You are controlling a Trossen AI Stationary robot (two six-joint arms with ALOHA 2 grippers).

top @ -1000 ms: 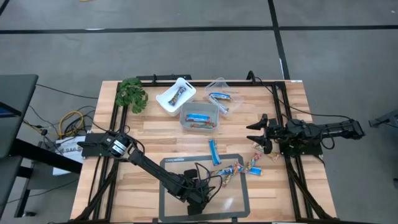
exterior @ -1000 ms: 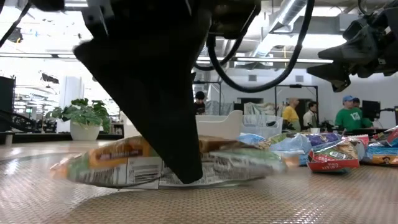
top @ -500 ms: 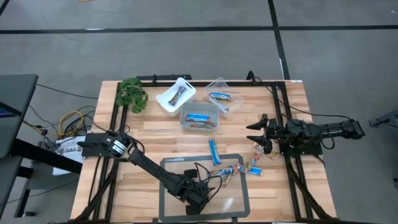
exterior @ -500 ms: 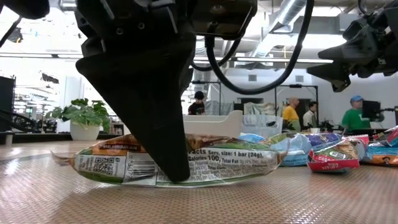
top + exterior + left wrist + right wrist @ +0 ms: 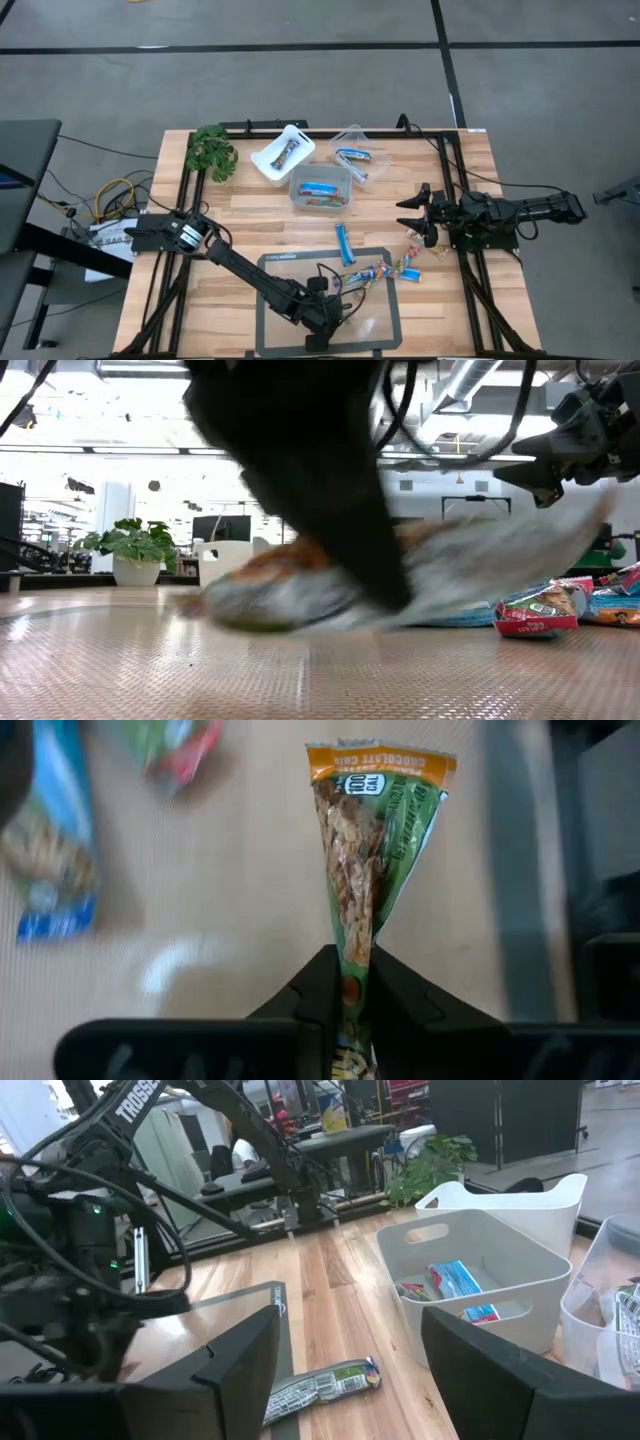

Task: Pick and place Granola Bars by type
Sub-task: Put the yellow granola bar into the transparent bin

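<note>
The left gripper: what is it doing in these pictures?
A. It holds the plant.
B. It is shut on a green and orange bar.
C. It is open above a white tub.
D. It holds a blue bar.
B: in the left wrist view the left gripper is shut on the green and orange bar, pinched between its fingers.

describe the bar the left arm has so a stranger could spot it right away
Find the grey mat at the table's near edge, where the left pincer is shut. The bar pinched between its fingers has a green wrapper with an orange end band and a window showing oats, unlike the blue bars nearby.
</note>
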